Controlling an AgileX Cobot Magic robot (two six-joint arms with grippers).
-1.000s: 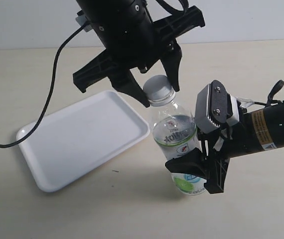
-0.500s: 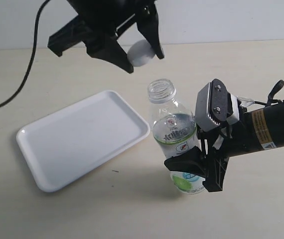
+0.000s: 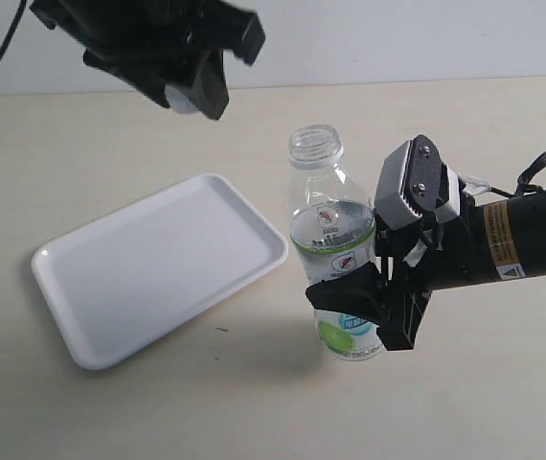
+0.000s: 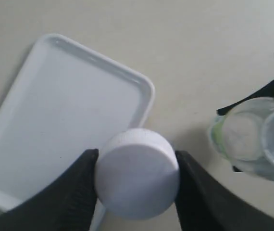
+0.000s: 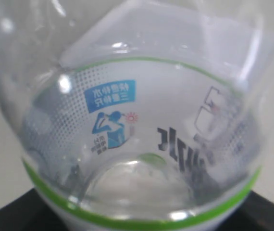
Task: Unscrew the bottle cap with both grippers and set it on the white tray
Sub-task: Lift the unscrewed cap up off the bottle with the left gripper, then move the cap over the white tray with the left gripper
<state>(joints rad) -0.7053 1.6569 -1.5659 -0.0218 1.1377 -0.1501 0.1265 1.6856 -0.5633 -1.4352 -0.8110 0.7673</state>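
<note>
Small round white ribbed plastic screw cap (image 4: 137, 180): off the neck, pinched in left gripper (image 4: 136, 161), aloft at 11 o'clock from the bottle.
Small clear green-labelled plastic bottle (image 3: 335, 230): upright, open, clamped low by right gripper (image 3: 369, 307).
Step, as judged: carrying.
Next: lower over the flat rectangular white plastic tray (image 3: 148, 273), at the bottle's 9 o'clock, and release.

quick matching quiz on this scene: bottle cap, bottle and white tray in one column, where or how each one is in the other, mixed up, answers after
Things
1. bottle cap
2. bottle
3. white tray

States
A. lying flat on the table, held by nothing
B. pinched in the left gripper, off the bottle
C. uncapped, gripped low on its body by the right gripper

Pairs: 1-B, 2-C, 3-A
</note>
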